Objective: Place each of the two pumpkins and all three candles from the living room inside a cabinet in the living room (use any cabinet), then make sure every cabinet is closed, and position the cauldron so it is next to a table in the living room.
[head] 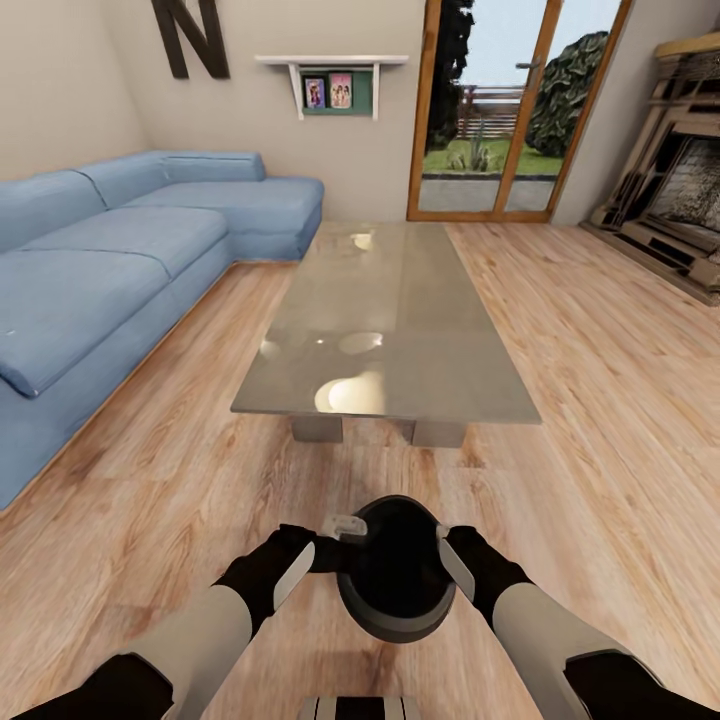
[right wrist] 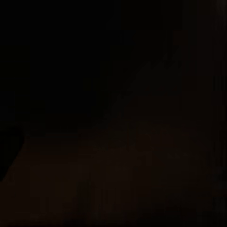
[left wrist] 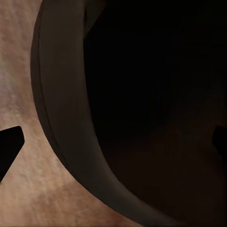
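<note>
The black cauldron [head: 395, 585] sits between my two grippers, low over the wood floor just short of the near end of the glass-topped table [head: 390, 320]. Whether it rests on the floor or hangs above it, I cannot tell. My left gripper [head: 338, 540] is at its left rim. In the left wrist view the cauldron's rim [left wrist: 61, 118] runs between the two spread fingertips [left wrist: 9, 149], one outside the wall and one inside the dark mouth. My right gripper [head: 447, 560] lies against the cauldron's right side, and the right wrist view is almost black.
A blue corner sofa [head: 110, 270] runs along the left. A brick fireplace [head: 680, 200] stands at the far right and a glass patio door [head: 510, 110] behind the table. A white wall shelf [head: 335, 75] hangs at the back. Wood floor lies on both sides of the table.
</note>
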You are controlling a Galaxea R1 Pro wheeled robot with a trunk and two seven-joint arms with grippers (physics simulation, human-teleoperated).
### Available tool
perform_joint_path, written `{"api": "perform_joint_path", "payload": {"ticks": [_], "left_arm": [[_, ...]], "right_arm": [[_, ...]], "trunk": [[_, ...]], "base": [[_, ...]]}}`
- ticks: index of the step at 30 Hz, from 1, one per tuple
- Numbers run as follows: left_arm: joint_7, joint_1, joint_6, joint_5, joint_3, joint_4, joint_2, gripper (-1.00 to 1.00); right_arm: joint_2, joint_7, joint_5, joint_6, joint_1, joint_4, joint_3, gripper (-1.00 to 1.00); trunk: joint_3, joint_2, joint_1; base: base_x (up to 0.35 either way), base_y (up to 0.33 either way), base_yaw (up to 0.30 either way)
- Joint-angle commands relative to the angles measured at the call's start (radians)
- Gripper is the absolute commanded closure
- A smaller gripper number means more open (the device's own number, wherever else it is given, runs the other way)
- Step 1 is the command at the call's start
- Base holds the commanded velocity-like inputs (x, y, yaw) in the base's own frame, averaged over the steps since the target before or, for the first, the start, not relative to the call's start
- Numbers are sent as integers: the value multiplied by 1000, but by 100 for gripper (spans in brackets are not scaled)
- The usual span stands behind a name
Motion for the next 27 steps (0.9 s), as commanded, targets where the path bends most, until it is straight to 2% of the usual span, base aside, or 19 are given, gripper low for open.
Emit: {"api": "perform_joint_path", "payload": {"ticks": [1, 6, 8, 11, 21, 23, 27], "left_arm": [[-1, -1, 4, 2, -4, -1, 1, -100], [-3, -1, 18, 3, -3, -1, 1, -100], [1, -1, 66, 2, -3, -1, 1, -100], [2, -1, 92, 2, -3, -1, 0, -100], [-2, -2, 115, 2, -4, 0, -1, -100], [5, -1, 168, 2, -4, -1, -2, -100], [8, -1, 190, 2, -4, -1, -2, -100]], "right_arm": [[-1, -7, -19, 7, 0, -2, 7, -100], [0, -6, -19, 43, 0, -2, 6, -100], [0, -5, -19, 47, 0, -2, 7, -100], [0, -6, -19, 49, 0, -2, 8, -100], [-1, -9, -18, 83, -1, -2, 5, -100], [-1, -11, -19, 93, 0, -2, 5, -100], [-1, -12, -19, 96, 0, -2, 5, -100]], "trunk": [[3, 0, -1], [23, 1, -3], [30, 2, -4], [42, 2, -5], [81, 5, -10], [88, 5, -10], [104, 6, -12]], "base": [[0, 0, 0], [0, 0, 0], [0, 0, 0], [0, 0, 0], [0, 0, 0], [0, 0, 0], [0, 0, 0]]}}
